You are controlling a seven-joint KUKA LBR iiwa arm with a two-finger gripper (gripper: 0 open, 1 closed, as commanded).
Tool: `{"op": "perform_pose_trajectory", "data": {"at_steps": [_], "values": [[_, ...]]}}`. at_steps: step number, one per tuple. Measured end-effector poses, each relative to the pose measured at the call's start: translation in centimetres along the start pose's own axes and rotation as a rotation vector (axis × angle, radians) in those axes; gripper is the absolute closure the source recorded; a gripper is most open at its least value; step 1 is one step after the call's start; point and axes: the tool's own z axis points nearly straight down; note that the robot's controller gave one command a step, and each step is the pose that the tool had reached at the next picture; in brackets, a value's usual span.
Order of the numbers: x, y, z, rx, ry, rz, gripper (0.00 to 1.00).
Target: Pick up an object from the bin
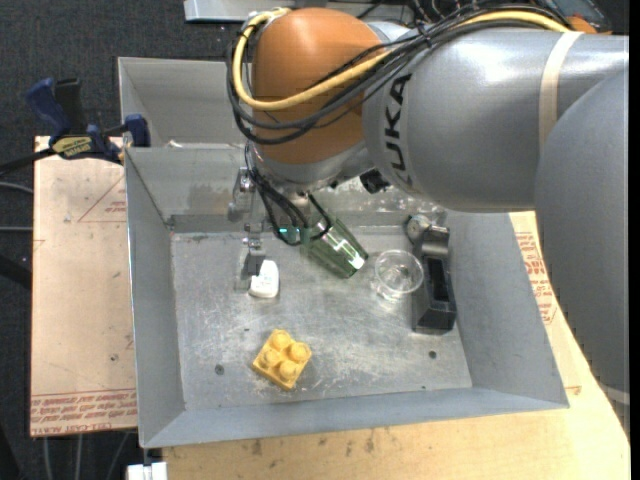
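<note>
the gripper (254,264) hangs at a small white piece (264,285) near the bin's (150,268) left wall, likely for grasping; whether open, i cannot tell.

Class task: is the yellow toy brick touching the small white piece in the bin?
Apart. The camera view shows bare bin floor between the yellow toy brick and the white piece.

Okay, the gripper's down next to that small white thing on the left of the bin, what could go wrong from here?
1. The gripper looks to be at the edge of the white piece, not centred over it, so a pick may just push it aside.
2. The green item lies close under the wrist. A sideways move could knock it into the clear cup.
3. The white piece is low, so the gripper might scrape the bin floor.
</note>
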Motion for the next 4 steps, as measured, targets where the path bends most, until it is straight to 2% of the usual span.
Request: {"op": "perform_pose_trajectory", "data": {"at_steps": [1, 2, 3, 4], "values": [[-0.2, -0.1, -0.5, -0.001, -0.008, 0.004, 0.00], [-0.4, -2.0, 4.5, -0.001, -0.011, -0.120, 0.00], [-2.5, -4.0, 6.7, 0.000, -0.011, -0.479, 0.00], [-2.6, -7.1, 8.1, 0.001, -0.009, -0.617, 0.00]]}}
